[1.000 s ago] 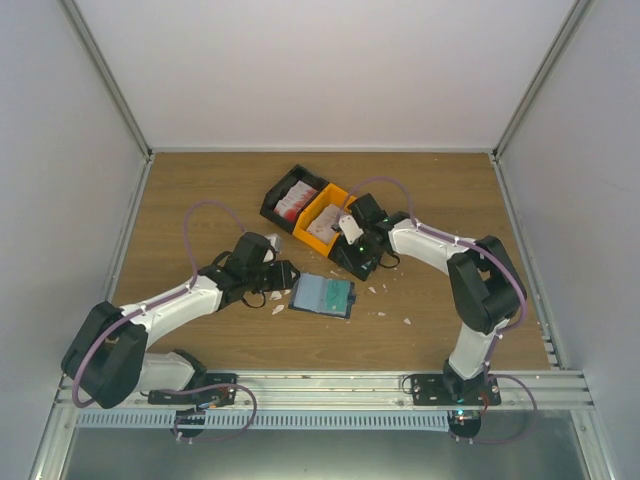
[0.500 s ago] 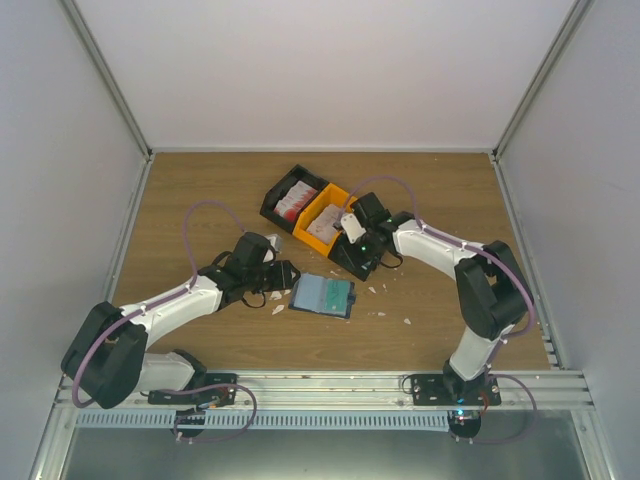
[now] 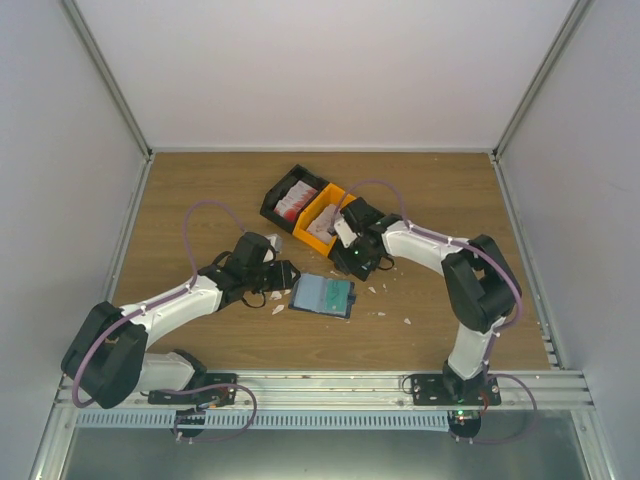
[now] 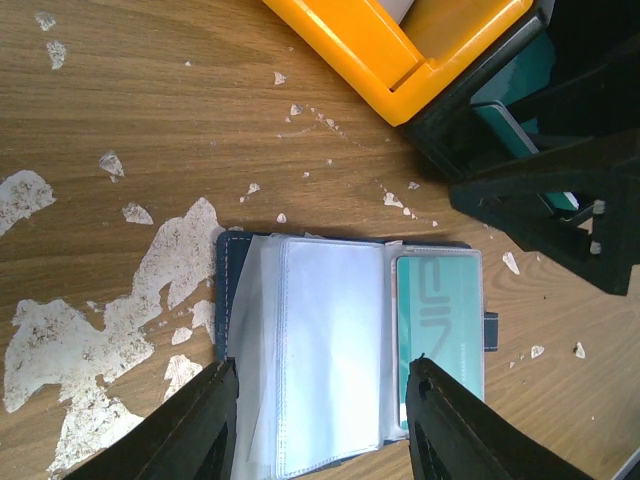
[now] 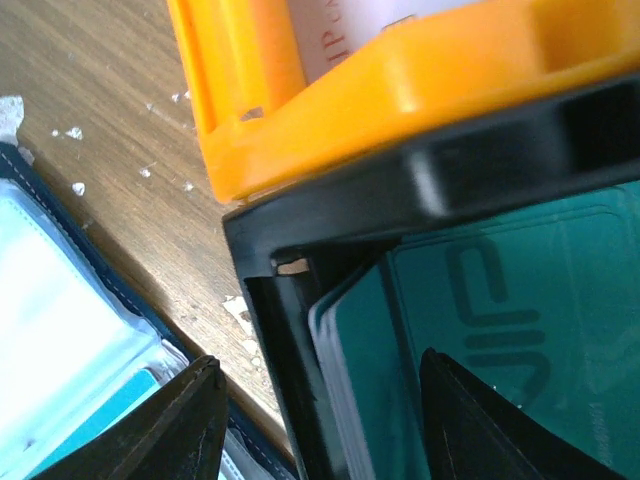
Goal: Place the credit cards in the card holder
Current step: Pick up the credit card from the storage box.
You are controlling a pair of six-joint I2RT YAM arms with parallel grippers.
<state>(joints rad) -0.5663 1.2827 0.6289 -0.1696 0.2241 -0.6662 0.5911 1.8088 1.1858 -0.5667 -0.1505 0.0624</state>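
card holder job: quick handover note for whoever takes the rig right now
Left hand: open, over the opened card holder.
Right hand: open, empty, over the teal cards in the near black bin.
Done: one teal card sits in the holder.
To do: that teal stack, plus the white-and-red cards in the orange bin.

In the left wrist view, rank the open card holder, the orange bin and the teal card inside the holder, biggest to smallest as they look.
1. card holder
2. orange bin, though the frame cuts it off
3. teal card, in the holder's right pocket
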